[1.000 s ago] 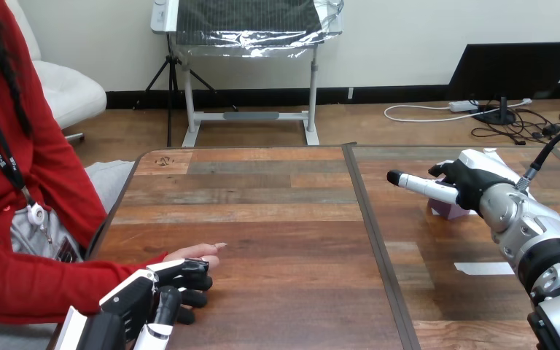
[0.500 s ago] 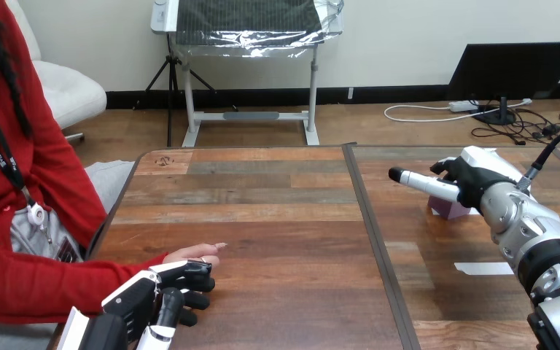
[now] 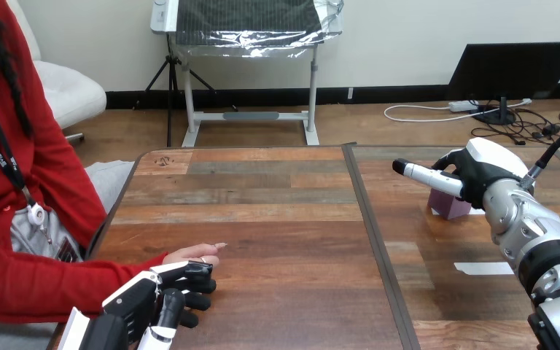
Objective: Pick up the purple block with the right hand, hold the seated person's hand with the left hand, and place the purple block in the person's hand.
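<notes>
Your right hand (image 3: 481, 175) hangs over the purple block (image 3: 450, 205), just beneath its palm; you can't tell whether it grips, nor the block's long axis. Your left hand (image 3: 153, 299) is half-open beside the person's hand (image 3: 198, 252).

Silver ribbed right forearm (image 3: 536, 244); black right hand (image 3: 475, 179), white-shelled; left hand (image 3: 140, 300) apparently alike.

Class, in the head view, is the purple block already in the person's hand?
No, the purple block is at the right of the table by the robot's right hand, far from the person's hand at the left.
</notes>
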You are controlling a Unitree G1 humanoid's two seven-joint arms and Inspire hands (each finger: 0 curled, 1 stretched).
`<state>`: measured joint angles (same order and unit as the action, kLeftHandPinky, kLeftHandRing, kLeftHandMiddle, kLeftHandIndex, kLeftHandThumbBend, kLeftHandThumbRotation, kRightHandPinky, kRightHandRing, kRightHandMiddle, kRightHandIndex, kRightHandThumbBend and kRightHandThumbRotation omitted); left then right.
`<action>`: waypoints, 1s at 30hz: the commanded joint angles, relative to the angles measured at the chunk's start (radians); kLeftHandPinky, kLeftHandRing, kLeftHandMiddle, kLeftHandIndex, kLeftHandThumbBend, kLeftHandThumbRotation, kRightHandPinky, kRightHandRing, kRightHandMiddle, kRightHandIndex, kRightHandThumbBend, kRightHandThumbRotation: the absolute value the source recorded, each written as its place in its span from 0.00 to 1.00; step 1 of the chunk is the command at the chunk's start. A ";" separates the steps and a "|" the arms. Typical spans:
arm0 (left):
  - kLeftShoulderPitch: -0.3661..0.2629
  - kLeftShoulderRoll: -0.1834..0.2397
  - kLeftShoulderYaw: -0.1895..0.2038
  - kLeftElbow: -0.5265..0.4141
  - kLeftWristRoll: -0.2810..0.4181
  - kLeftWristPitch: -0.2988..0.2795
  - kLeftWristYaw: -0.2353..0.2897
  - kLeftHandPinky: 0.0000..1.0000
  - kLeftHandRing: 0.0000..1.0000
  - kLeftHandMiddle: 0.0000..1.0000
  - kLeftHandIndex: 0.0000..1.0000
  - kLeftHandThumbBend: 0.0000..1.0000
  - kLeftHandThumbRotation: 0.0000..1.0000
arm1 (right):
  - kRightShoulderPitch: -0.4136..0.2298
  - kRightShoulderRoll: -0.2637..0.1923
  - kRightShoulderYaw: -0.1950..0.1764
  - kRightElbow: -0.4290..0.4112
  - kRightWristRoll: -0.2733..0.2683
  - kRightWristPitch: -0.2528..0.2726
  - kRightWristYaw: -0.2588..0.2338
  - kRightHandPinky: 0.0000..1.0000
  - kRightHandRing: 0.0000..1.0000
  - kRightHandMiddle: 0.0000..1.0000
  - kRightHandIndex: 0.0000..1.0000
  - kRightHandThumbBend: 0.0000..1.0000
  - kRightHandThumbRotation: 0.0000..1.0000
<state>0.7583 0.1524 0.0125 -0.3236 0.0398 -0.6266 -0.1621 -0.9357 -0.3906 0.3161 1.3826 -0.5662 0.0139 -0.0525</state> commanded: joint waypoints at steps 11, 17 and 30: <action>0.008 0.019 0.008 -0.081 -0.029 -0.003 -0.017 0.57 0.64 0.68 0.68 0.32 0.86 | -0.039 -0.009 0.030 -0.015 -0.026 0.012 0.044 0.85 0.90 0.91 0.92 0.82 1.00; 0.024 0.023 0.017 -0.082 -0.040 -0.012 -0.024 0.57 0.64 0.68 0.68 0.33 0.85 | -0.036 -0.006 0.044 -0.014 -0.036 0.018 0.062 0.92 0.95 0.96 0.95 0.79 1.00; 0.065 0.035 0.038 -0.095 -0.046 -0.016 -0.031 0.57 0.64 0.67 0.68 0.37 0.85 | -0.022 0.008 0.063 -0.010 -0.047 0.036 0.087 0.94 0.97 0.98 0.98 0.78 1.00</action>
<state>0.8246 0.1703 0.0335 -0.3602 0.0066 -0.6225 -0.1866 -0.9340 -0.3930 0.3612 1.3827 -0.5988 0.0477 0.0333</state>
